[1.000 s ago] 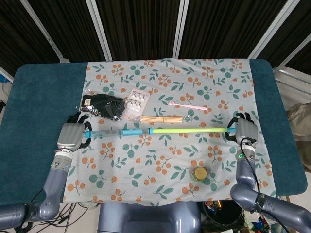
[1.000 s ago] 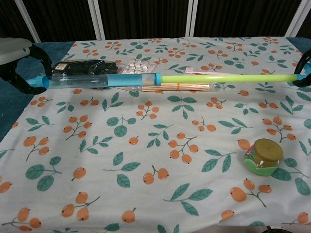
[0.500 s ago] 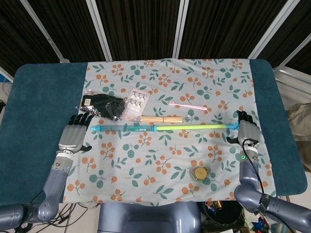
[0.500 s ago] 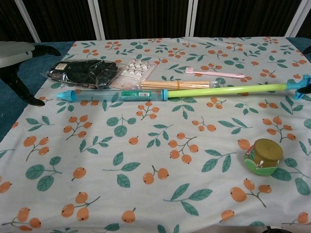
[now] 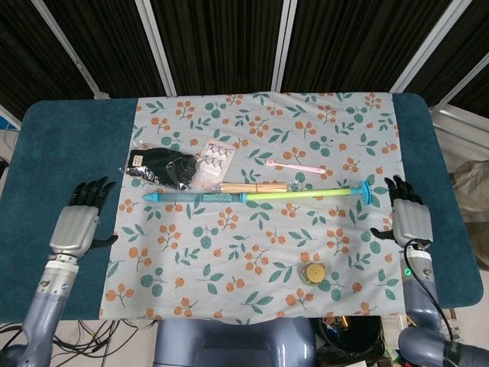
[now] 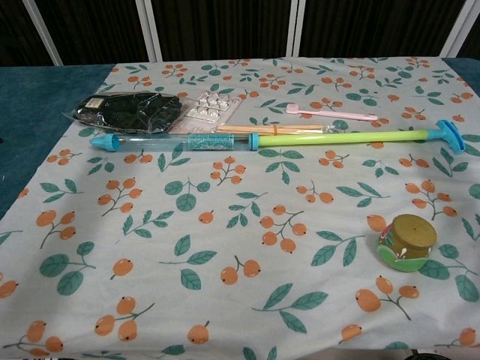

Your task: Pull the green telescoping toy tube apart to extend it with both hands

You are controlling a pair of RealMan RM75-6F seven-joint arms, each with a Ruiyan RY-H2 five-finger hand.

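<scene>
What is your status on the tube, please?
Left robot hand and right robot hand open, off the tube. Tube extended, flat on the cloth. Nothing in the way.

tube [image 6: 330,138]: glossy green plastic, clear barrel, blue caps
tablecloth [image 6: 225,247]: matt printed cloth
table [image 5: 69,145]: matt teal fabric
sticks [image 6: 270,130]: pale wood
black bag [image 6: 131,111]: shiny plastic wrap
hands [image 5: 75,226]: smooth grey plastic shells

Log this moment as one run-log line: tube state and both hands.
green telescoping toy tube: extended, lying on floral cloth | left hand: open, clear of tube | right hand: open, clear of tube
</scene>
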